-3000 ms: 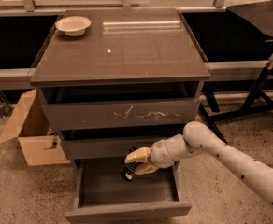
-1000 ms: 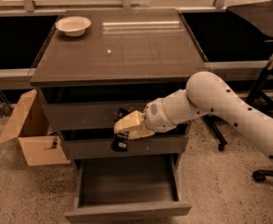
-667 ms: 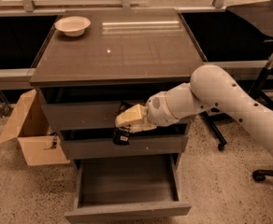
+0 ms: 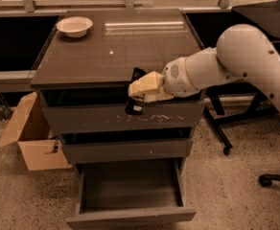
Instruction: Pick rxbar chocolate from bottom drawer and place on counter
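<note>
Speckled floor fills the lower frame, where the bottom drawer [image 4: 130,216] stands pulled open. At centre frame my gripper [image 4: 141,91] is clenched on the rxbar chocolate [image 4: 134,108], holding it upright against the front edge of the counter [image 4: 116,51], above the scratched top drawer [image 4: 82,119]. A white bowl [image 4: 74,26] sits on the counter, upper left.

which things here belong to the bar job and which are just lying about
Job: rxbar chocolate, gripped by the hand at the front edge of the counter; open bottom drawer.
Lying about: white bowl on the counter; cardboard box on the floor.
</note>
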Controlling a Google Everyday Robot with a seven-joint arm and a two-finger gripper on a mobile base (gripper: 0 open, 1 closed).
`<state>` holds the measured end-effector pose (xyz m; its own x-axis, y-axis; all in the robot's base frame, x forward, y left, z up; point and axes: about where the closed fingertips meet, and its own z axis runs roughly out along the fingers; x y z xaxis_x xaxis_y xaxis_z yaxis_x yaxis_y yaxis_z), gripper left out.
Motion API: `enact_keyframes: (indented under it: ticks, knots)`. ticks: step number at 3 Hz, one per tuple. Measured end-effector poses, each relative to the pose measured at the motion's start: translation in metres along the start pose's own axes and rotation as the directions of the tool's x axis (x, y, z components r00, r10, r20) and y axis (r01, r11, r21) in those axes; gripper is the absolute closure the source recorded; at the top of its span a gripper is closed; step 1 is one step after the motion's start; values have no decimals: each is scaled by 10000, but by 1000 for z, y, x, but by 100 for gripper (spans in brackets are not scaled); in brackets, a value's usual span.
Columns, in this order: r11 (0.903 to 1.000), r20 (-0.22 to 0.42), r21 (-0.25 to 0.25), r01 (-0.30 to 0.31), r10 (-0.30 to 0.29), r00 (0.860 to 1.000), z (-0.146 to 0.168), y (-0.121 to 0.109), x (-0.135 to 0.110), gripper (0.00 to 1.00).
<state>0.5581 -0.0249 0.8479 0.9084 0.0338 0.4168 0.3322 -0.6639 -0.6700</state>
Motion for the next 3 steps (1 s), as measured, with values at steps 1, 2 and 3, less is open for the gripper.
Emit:
enact_keyframes:
  ticks: [1, 2, 3]
  knots:
    - [9997, -790, 110, 222, -212, 9966, -27, -9, 40, 100]
    - [9995, -1303, 301, 6, 34, 9915, -38, -5, 83, 100]
    - [9977, -1857, 549, -409, 504, 9813, -43, -2, 126, 100]
